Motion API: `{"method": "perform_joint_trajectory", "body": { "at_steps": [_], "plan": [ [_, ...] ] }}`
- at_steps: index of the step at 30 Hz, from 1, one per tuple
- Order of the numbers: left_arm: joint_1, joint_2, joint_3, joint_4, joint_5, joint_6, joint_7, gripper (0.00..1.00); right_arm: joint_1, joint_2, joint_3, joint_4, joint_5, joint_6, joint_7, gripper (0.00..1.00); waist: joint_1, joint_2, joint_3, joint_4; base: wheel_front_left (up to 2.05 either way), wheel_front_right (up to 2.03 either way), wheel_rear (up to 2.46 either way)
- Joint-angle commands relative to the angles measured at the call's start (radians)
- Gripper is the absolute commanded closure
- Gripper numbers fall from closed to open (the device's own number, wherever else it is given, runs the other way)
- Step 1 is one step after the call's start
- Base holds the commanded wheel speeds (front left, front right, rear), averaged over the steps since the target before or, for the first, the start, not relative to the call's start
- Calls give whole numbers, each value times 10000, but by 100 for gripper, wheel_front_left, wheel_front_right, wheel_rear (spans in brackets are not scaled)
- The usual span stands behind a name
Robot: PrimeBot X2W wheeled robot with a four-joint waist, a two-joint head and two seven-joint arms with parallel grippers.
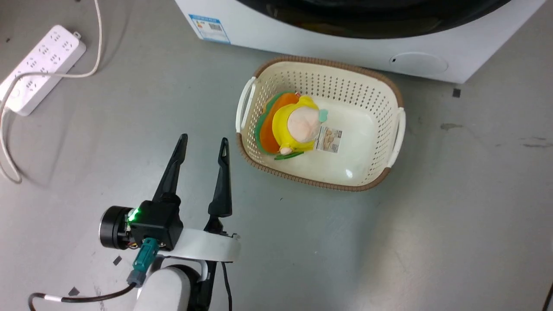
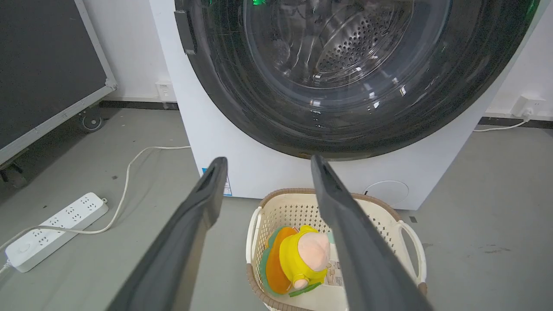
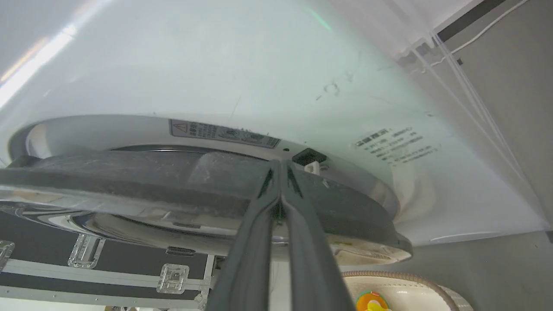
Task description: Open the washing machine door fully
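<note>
The white washing machine (image 1: 328,43) stands at the top of the head view, with the lower edge of its glossy black door (image 1: 371,21) showing. In the left wrist view the door (image 2: 345,77) faces me, the steel drum visible through its glass bowl. My left gripper (image 1: 204,144) hangs open over the floor, short of the machine and left of the basket, holding nothing. In the right wrist view the door (image 3: 129,181) is seen edge-on, standing slightly off the machine's white front (image 3: 216,65). My right gripper (image 3: 281,163) is shut, its tips against the door's dark rim beside the latch (image 3: 309,157).
A cream perforated basket (image 1: 389,103) holding a yellow plush toy (image 1: 293,125) sits on the floor right before the machine. A white power strip (image 1: 39,65) and its cable lie to the left. A black wheeled board (image 2: 43,65) stands at the left wall.
</note>
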Motion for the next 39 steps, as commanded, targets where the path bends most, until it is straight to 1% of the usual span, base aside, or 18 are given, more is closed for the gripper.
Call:
{"method": "perform_joint_trajectory", "body": {
  "at_steps": [1,7,15,16,17,18,19,21,22,23,24,25,28,34,36,39],
  "plan": [
    [-182,10,-85,-47,-47,78,-102,0,-565,-82,-290,269,-5,-4,219,100,-1,0,147,74,0,0,0],
    [-362,10,-243,-51,-126,155,-227,0,-1511,-116,-1194,871,-184,-4,991,100,-1,0,488,193,0,0,0],
    [-588,11,-431,-30,-224,239,-394,0,-2444,-35,-2335,1384,-255,-5,2509,100,-1,0,790,376,0,0,0],
    [-588,11,-431,-30,-224,239,-394,0,-2444,-35,-2335,1384,-255,-5,2509,100,-1,0,790,376,0,0,0],
    [-644,11,-458,-12,-258,261,-435,0,-2464,-1,-2557,1388,-286,-5,2890,100,-1,0,780,431,0,0,0],
    [-644,11,-458,-12,-258,261,-435,0,-2464,-1,-2557,1388,-286,-5,2890,100,-1,0,780,431,0,0,0],
    [-658,12,-485,15,-283,289,-477,0,-2327,57,-2712,1314,-323,-5,3242,100,-1,0,698,468,0,0,0],
    [-642,12,-499,35,-298,298,-498,0,-2228,104,-2795,1262,-307,-5,3410,100,-1,0,637,476,0,0,0],
    [-584,12,-510,69,-434,301,-540,0,-2016,231,-2940,1135,-232,-5,3713,100,-1,0,511,456,0,0,0],
    [-584,12,-510,69,-434,301,-540,0,-2016,231,-2940,1135,-232,-5,3713,100,-1,0,511,456,0,0,0],
    [-530,12,-536,91,-527,292,-582,0,-1795,361,-3068,985,-125,-6,4031,100,-1,0,369,443,0,0,0],
    [-530,12,-536,91,-527,292,-582,0,-1795,361,-3068,985,-125,-6,4031,100,-1,0,369,443,0,0,0],
    [-373,12,-567,161,-496,249,-584,0,-1127,560,-3032,626,35,-6,4336,100,-1,0,17,347,0,0,0],
    [-12,12,-681,402,-670,104,-584,0,284,738,-2576,-75,492,-6,5120,100,-1,0,-653,144,0,0,0],
    [108,12,-702,485,-668,74,-584,0,686,746,-2356,-5,877,-6,5328,100,-1,0,-870,104,0,0,0],
    [315,12,-616,532,-1083,59,-584,0,1310,749,-1751,176,1487,-6,5492,100,-1,0,-1176,1,0,0,0]
  ]
}}
